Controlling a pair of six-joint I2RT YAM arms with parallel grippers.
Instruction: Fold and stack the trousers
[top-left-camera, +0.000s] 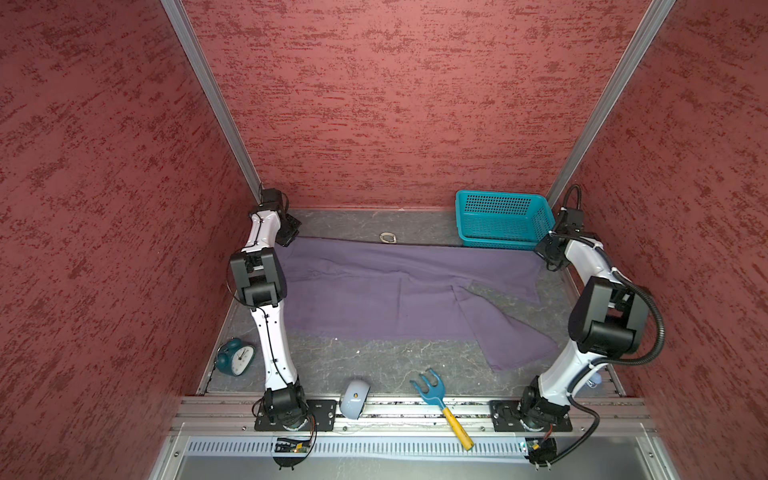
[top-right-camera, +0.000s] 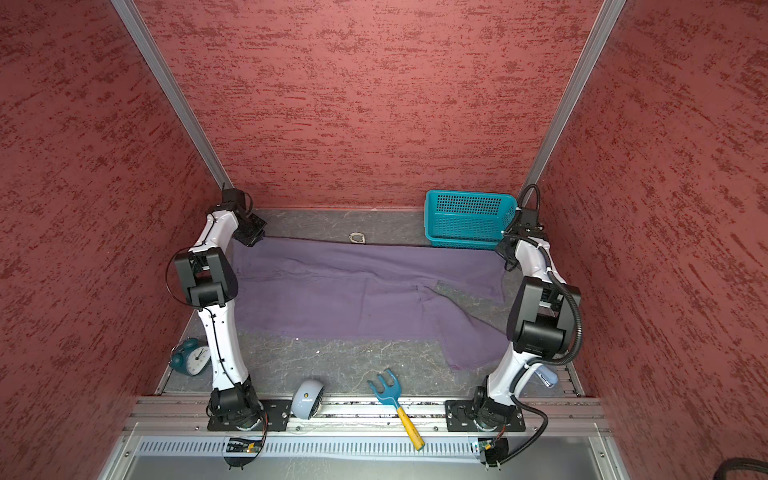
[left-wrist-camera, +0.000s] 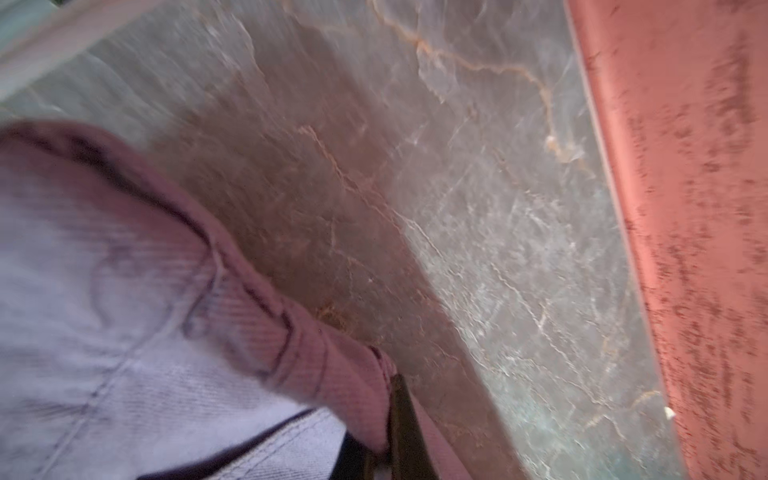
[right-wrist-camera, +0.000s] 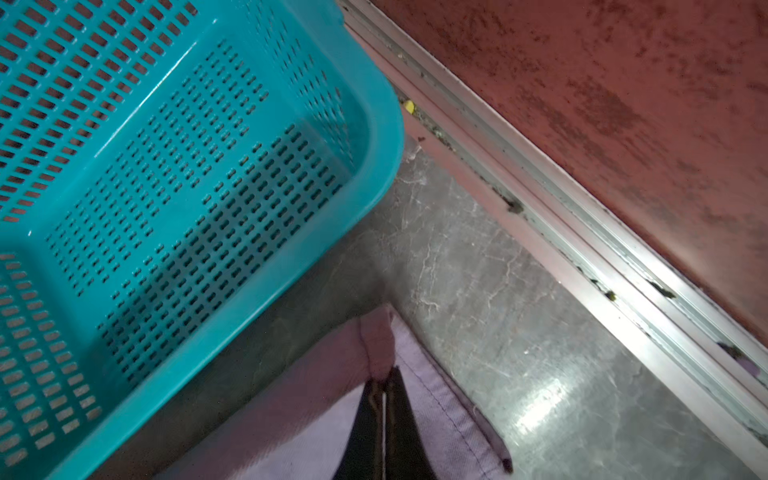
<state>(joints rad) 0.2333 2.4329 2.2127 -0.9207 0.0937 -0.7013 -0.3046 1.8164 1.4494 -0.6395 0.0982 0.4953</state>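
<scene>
The muted purple cloth trousers (top-left-camera: 374, 299) lie spread flat on the grey marbled table (top-left-camera: 374, 365), reaching all the way from the left gripper (top-left-camera: 287, 242) to the right gripper (right-wrist-camera: 384, 415). There is one pair with two legs: one leg runs straight to the right gripper, and the other splays away from it towards that arm's base.

The left gripper is pinched shut on the waistband corner, and the right is pinched shut on a leg hem. I judge this to be the start of the first fold. The next move calls for both grippers to open and let go of the cloth. The splayed leg will likely need lining up.

One teal perforated plastic basket (top-left-camera: 498, 194) stands just beside the right gripper. Well away from both grippers are:
- one teal alarm clock (top-left-camera: 237, 357)
- one blue toy rake with a yellow handle (top-left-camera: 440, 399)
- one pale blue rounded shell (top-left-camera: 353, 399)
- one small pale ring (top-left-camera: 388, 238)
</scene>
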